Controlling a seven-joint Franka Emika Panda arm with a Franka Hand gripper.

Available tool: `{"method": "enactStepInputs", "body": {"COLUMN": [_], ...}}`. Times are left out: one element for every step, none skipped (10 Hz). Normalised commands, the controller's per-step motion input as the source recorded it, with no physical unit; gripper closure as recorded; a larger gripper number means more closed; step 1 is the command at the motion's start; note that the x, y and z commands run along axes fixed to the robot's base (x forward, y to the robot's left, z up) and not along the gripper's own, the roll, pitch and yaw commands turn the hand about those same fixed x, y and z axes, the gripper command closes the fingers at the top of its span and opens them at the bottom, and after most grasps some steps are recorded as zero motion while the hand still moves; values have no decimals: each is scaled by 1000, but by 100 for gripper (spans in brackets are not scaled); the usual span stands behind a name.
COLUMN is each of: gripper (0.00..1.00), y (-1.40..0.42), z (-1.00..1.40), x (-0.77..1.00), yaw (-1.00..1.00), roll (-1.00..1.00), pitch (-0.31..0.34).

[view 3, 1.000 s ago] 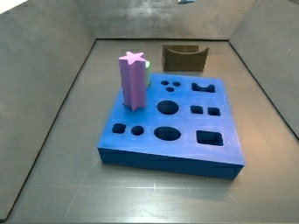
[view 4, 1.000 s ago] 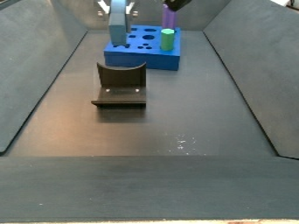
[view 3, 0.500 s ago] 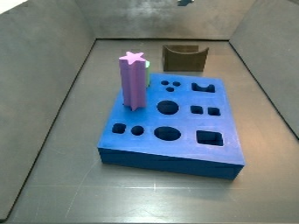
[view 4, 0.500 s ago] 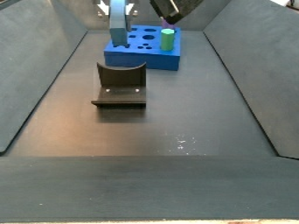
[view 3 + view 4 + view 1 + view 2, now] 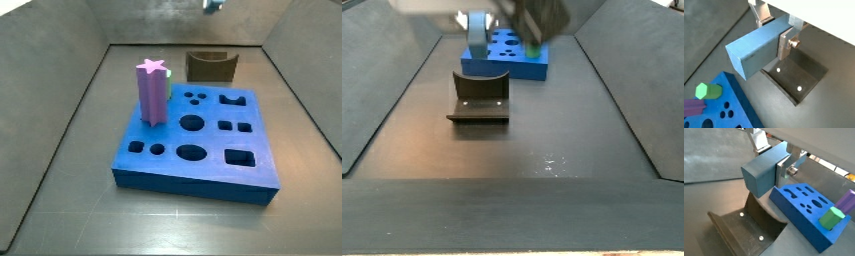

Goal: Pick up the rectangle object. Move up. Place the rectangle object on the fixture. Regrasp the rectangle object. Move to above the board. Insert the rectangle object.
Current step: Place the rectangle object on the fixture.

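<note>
The rectangle object (image 5: 756, 50) is a light-blue bar, and my gripper (image 5: 775, 29) is shut on it, silver fingers (image 5: 785, 44) pressing its two broad faces. Both wrist views show the held bar (image 5: 764, 170) hanging in the air above the fixture (image 5: 797, 75) (image 5: 747, 225). The blue board (image 5: 807, 210) with its holes lies just beyond the fixture. In a side view the bar (image 5: 477, 35) hangs over the fixture (image 5: 480, 97), with the gripper (image 5: 509, 15) blurred above it. Only a tip of the bar (image 5: 214, 5) shows at the top edge of a side view.
A tall purple star-topped prism (image 5: 152, 92) stands in the board (image 5: 194, 140) at its left side, and a green hexagonal piece (image 5: 832, 218) sits in it too. The fixture (image 5: 210, 66) stands behind the board. Grey sloping walls enclose the floor.
The arm has come down slightly in the side view and is now blurred, covering the purple prism and part of the board. The bar stays gripped at about the same height.
</note>
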Motion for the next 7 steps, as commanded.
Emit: {"method": "enactStepInputs", "body": {"gripper": [100, 100, 100, 100, 100, 100, 100], "y": [92, 99, 107, 112, 123, 128, 114], "z": [-1000, -1000, -1000, -1000, -1000, -1000, -822], "x": [146, 155, 161, 173, 182, 191, 167], "yaw": [-143, -145, -150, -160, -168, -182, -199], "roll": [-1000, -1000, -1000, -1000, -1000, -1000, -1000], "pitch": [52, 61, 67, 72, 78, 85, 93]}}
